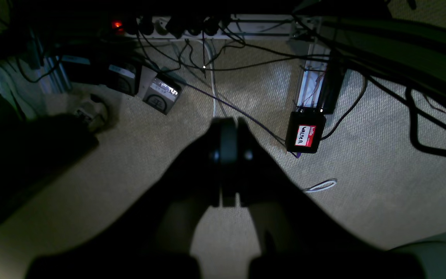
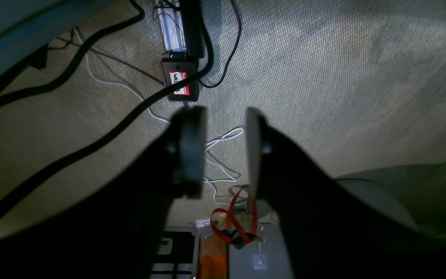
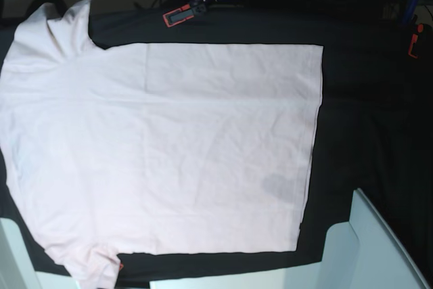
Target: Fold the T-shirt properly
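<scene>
T-shirt point(image 3: 162, 153) is lying flat, plain side up, on your black cloth point(image 3: 365, 120); left gripper point(image 1: 229, 128) is sitting closed, empty; right gripper point(image 2: 225, 151) is gaping, empty.

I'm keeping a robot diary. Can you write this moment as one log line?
T-shirt: flat, unfolded, plain side up | left gripper: shut, empty, off table | right gripper: open, empty, off table

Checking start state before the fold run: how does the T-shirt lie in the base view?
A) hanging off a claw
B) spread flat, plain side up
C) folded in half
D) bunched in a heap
B: the T-shirt lies spread out flat on the black table cloth, with a sleeve showing at the top left, no lettering visible, and no claw on it.
</scene>
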Robot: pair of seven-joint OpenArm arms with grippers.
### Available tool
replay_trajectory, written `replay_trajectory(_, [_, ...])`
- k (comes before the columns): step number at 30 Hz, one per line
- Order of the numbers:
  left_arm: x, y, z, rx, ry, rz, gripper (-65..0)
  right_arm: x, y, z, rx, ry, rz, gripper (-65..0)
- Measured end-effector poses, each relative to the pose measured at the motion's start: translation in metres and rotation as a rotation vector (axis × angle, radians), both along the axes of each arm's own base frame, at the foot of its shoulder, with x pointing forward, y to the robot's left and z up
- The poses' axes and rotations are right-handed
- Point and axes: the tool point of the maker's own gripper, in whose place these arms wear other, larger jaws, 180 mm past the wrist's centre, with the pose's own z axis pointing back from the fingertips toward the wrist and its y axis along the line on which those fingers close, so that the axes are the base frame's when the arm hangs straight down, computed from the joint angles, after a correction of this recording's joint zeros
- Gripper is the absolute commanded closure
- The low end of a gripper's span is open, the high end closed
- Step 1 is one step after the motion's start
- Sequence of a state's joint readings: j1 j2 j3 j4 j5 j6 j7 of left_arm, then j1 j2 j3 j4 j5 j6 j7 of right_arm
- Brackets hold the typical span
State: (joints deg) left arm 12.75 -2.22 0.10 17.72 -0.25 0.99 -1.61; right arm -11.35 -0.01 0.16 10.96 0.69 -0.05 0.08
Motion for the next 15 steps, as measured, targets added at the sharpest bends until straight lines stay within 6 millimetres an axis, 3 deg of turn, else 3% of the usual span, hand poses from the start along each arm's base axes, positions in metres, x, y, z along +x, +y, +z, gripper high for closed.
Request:
replay_trajectory(4, [0.0023,-0.0001,-0.0003,0.0,0.0,0.001,-23.3,-0.0008,0.0,0.0001,0.0,0.001,0.004,-57.5])
replay_trajectory(5, [0.003,0.0003,-0.0003,0.0,0.0,0.003,-28.0,-0.0011,0.0,0.0001,0.0,0.002,0.003,-62.1])
replay_trajectory(7, [0.0064,0.0001,-0.0005,0.0,-0.004,-0.002,-35.9,-0.0013,-0.0001,0.0001,0.0,0.002,0.003,-64.6])
replay_trajectory(10, [0.009,0.0,-0.0004,0.0,-0.011,-0.004,-42.5,-0.0013,0.0,0.0001,0.0,0.002,0.005,-64.6])
replay_trajectory(15, [0.0088,-0.0002,-0.0005,0.0,-0.01,-0.004,-44.2,-0.0014,0.0,0.0001,0.0,0.002,0.005,-64.6])
